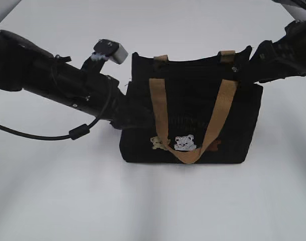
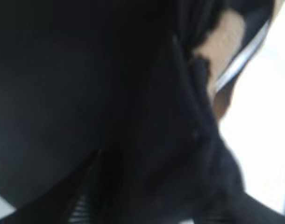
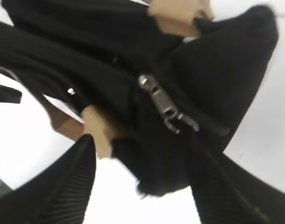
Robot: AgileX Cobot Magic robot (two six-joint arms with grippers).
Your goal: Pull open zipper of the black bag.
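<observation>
Right wrist view: right pincer [image 3: 142, 186] spread, ribbed fingers [image 3: 63, 186] apart on either side of the black bag [image 3: 217, 70]; silver zipper pull [image 3: 163, 102] lies just ahead of them, between the fingers but ungripped. Exterior view: bag stands upright on the white counter [image 1: 153, 211], one arm at each end. Left wrist view blurred, mostly dark fabric; left pincer state cannot be told. Judgement: right pincer has just let go, zipper not visibly opened. Next: withdraw the arms, leave the bag standing.

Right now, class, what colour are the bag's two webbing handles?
Tan, against the black bag; the handles show best in the exterior view.
</observation>
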